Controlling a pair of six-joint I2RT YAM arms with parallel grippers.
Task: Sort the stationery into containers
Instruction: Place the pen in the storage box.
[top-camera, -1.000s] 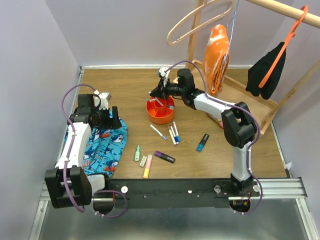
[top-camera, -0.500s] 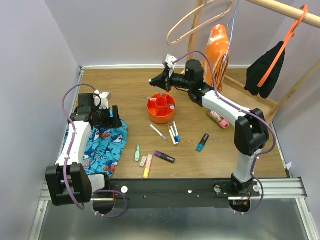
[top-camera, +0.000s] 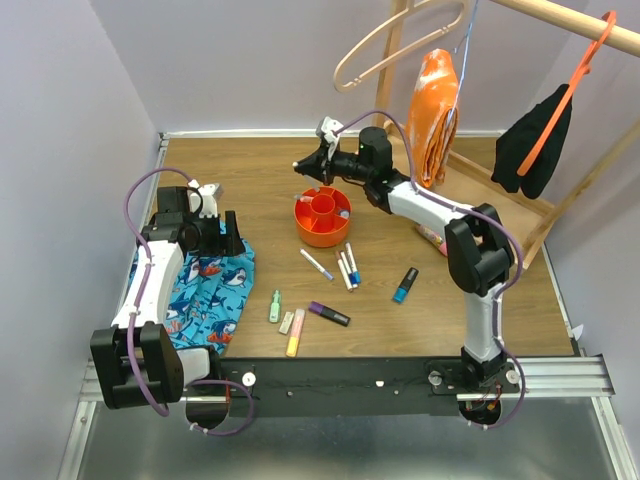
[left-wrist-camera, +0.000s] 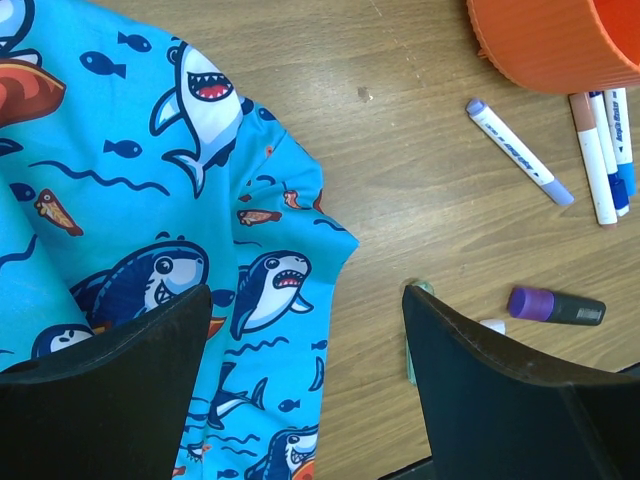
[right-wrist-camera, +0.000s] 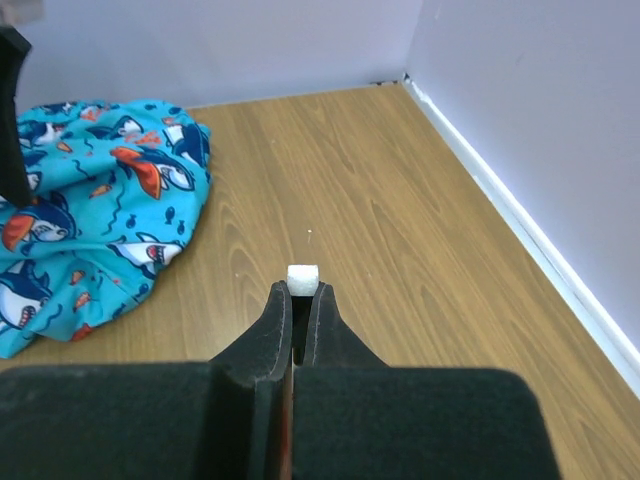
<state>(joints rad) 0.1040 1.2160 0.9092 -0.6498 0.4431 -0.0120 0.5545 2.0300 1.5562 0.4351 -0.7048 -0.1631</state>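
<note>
Round red-orange plastic bowl (top-camera: 318, 236) w/ central cup sits mid-worktop. A pale pen-like piece (top-camera: 341, 212) lies in its 3 o'clock compartment, too small to name.

Loose stationery is spread on the brown wooden worktop (top-camera: 240, 170) from 7 to 4 o'clock of the bowl:
- White marker w/ purple ends (top-camera: 317, 264) at 6, near the bowl.
- Two white-and-blue pens (top-camera: 347, 268) and one white-and-brown pen bunched at 5.
- Black marker w/ blue end (top-camera: 405, 285) at 4, further out.
- Purple-and-black highlighter (top-camera: 329, 314) at 6, well apart from the bowl.
- Pale green highlighter (top-camera: 274, 306), pale pink highlighter (top-camera: 287, 322) & yellow highlighter (top-camera: 295, 342) grouped at 7.

Right hand (top-camera: 300, 166) is raised at 11 o'clock of the bowl, fingers (right-wrist-camera: 270, 320) pressed together. Wrist view shows a small white bit (right-wrist-camera: 302, 274) at their tips; can't tell what it is.

Left hand (top-camera: 225, 235) is at 9 o'clock, fingers wide apart, gripping nothing, over the edge of the blue shark-print cloth (top-camera: 205, 295).
</note>
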